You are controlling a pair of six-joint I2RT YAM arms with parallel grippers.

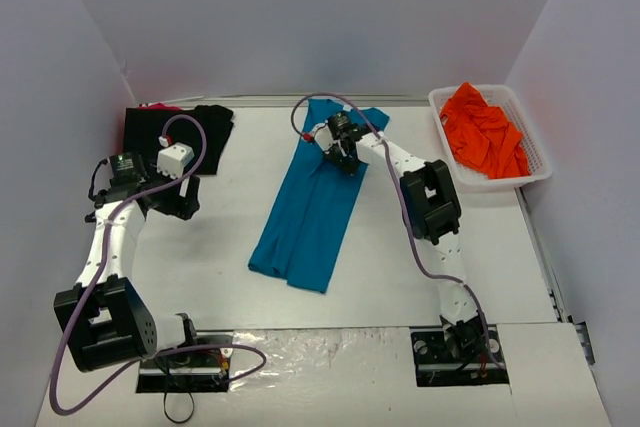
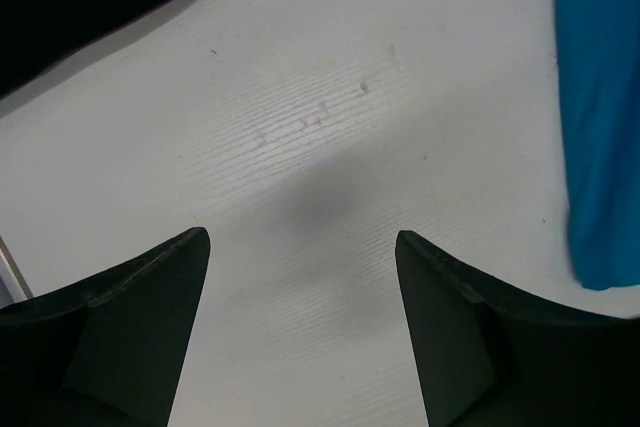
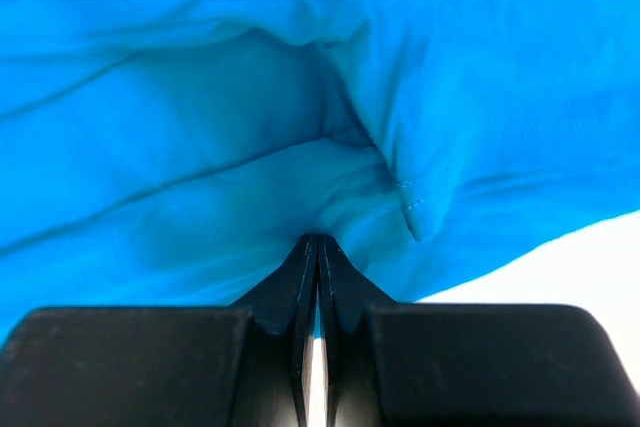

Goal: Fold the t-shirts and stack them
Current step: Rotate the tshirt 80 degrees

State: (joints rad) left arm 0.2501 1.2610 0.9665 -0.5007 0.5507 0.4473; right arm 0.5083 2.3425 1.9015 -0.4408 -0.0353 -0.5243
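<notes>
My right tool is pinched closed on the teal shirt near its far end, in the middle of the worktop; I'd lift low and carry that end toward the near hem, edges square; my left tool hangs open beside the black shirt; free room lies nearward; the basket sits well right.

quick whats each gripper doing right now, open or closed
Left gripper: open, holding nothing, above the table.
Right gripper: closed, jaws pinching a fold of the teal t-shirt.
</notes>
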